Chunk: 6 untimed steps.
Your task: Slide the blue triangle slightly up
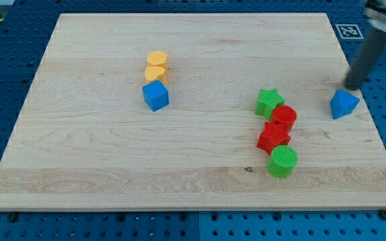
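The blue triangle (pixel 344 104) lies near the board's right edge, at mid height. My tip (pixel 349 87) is the lower end of the dark rod that comes down from the view's top right. It sits just above the triangle's upper right corner, touching it or nearly so.
The wooden board (pixel 99 167) fills most of the view. A blue cube (pixel 155 96) sits left of centre with two yellow blocks (pixel 156 66) stacked against its top. A green star (pixel 269 102), red cylinder (pixel 284 117), red star (pixel 273 137) and green cylinder (pixel 283 161) cluster left of the triangle.
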Available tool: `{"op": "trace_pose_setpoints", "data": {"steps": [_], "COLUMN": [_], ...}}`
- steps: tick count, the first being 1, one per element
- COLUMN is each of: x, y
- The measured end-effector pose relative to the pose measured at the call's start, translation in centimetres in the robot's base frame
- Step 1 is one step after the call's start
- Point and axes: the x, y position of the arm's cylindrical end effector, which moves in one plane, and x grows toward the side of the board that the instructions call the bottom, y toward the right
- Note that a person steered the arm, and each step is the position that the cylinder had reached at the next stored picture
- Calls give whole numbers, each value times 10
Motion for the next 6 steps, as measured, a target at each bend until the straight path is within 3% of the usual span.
{"op": "trace_pose_setpoints", "data": {"steps": [2,4,6], "x": [26,109,94], "y": [30,20,-23]}}
